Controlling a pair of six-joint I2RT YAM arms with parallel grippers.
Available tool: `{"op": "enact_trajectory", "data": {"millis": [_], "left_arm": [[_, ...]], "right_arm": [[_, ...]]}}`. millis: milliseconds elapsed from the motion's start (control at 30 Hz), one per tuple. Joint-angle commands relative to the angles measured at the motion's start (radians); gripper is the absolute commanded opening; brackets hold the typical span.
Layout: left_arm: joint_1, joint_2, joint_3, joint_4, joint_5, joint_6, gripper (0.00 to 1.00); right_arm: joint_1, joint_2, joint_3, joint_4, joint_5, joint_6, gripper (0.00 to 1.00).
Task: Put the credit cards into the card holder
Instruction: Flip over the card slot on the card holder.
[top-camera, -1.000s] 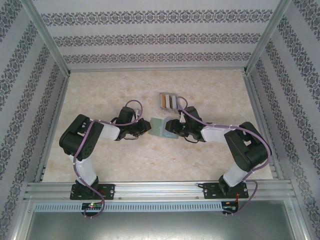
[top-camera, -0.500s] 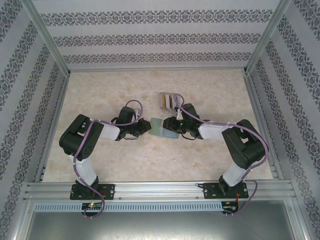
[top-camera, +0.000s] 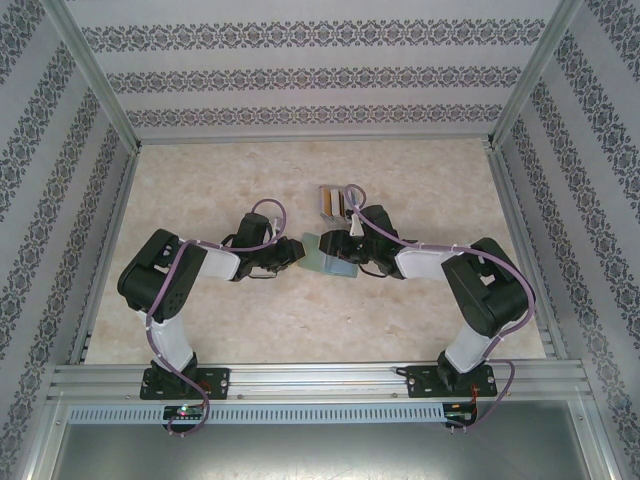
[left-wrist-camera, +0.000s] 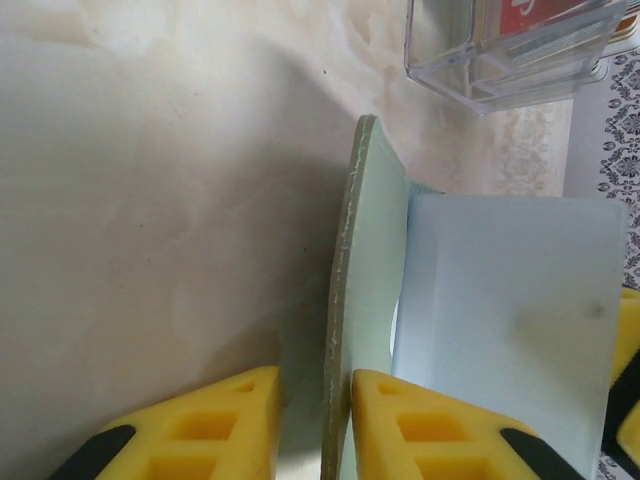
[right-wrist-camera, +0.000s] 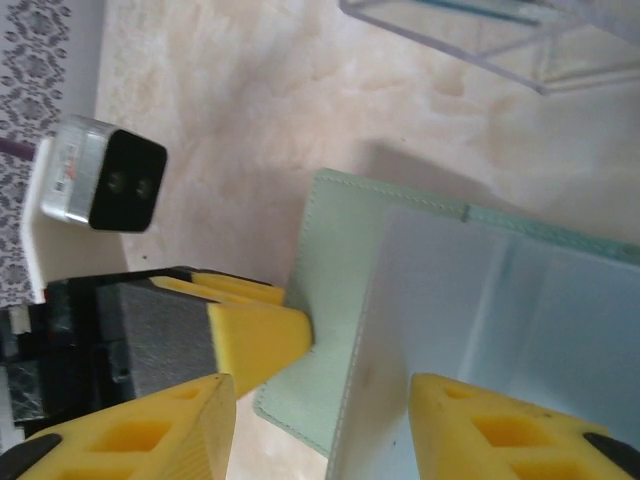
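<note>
- Card holder (top-camera: 321, 254) lies part-open on the table (top-camera: 220, 180), mid-scene between the arms, just near of the clear stand (top-camera: 335, 200).
- Left fingers (left-wrist-camera: 430, 425): narrowly parted, with the holder's raised green leaf on edge between them. One finger touches it, the other stands just off.
- Right fingers (right-wrist-camera: 130, 435): wide apart, straddling the holder's pale inner leaf from the right, clamped on nothing.
</note>
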Motion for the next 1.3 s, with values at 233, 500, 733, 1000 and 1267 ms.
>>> {"op": "enact_trajectory", "data": {"millis": [233,500,733,1000,1267], "left_arm": [[0.016,0.052,-0.001,0.014,-0.017,0.000,0.17],[0.018,0.045,0.000,0.001,-0.021,0.008,0.16],[0.018,0.028,0.000,0.000,-0.020,0.021,0.16],[0.017,-0.010,-0.018,0.043,-0.001,0.024,0.14],[0.018,-0.002,-0.027,0.104,0.035,-0.001,0.12]], "right_arm": [[-0.001,0.013,-0.019,0.055,-0.034,-0.009,0.30],[0.002,0.040,-0.017,0.068,-0.042,-0.008,0.18],[0.026,0.054,0.019,-0.031,-0.017,-0.076,0.50],[0.059,0.094,0.055,-0.125,0.056,-0.088,0.59],[0.143,0.082,0.152,-0.388,0.311,-0.170,0.60]]}}
